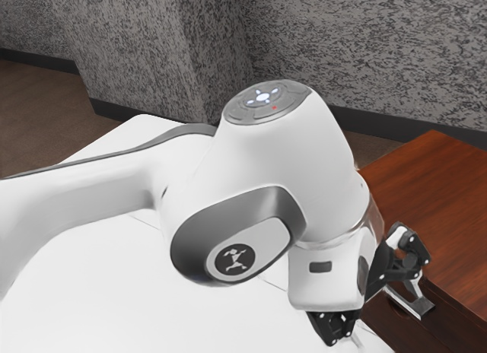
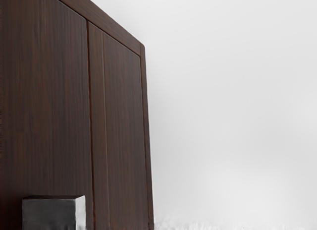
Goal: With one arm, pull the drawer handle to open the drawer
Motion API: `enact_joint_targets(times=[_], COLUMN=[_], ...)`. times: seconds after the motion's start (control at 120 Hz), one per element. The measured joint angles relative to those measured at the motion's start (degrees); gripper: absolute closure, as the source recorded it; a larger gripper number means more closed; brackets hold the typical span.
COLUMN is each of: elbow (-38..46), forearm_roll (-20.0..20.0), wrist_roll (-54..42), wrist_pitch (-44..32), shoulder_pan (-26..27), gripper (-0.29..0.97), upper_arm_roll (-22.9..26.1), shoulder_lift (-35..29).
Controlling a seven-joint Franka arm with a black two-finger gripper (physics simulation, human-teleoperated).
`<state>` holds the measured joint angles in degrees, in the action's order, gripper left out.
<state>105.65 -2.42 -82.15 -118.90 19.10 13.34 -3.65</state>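
Note:
A dark wooden drawer cabinet [image 1: 437, 193] stands at the exterior view's right edge. Its silver bar handle [image 1: 409, 300] juts from the front near the lower right. My black gripper [image 1: 397, 268] hangs just above and beside that handle, largely hidden behind my white wrist. In the wrist view the drawer front [image 2: 59, 106] is very close to my hand, with panel seams running along it. The grey metal handle [image 2: 52, 213] sits just under my hand. I see no gap between the drawer front and the cabinet frame.
My own white arm [image 1: 251, 193] covers most of the exterior view, above a white tabletop [image 1: 91, 292]. Behind are a speckled grey wall [image 1: 152, 41] and brown floor [image 1: 38, 109]. White surface [image 2: 237, 116] lies beside the cabinet.

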Motion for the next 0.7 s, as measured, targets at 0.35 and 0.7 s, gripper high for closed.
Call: enact_joint_targets(times=[0.35, 0.7], elbow=[0.3, 1.7], forearm_roll=[1.3, 1.5], wrist_roll=[-2.3, -3.7], wrist_pitch=[0.1, 0.5], shoulder_pan=[-1.2, -1.3], gripper=[0.0, 0.0], upper_arm_roll=[-1.2, -1.8], shoulder_lift=[0.0, 0.0])
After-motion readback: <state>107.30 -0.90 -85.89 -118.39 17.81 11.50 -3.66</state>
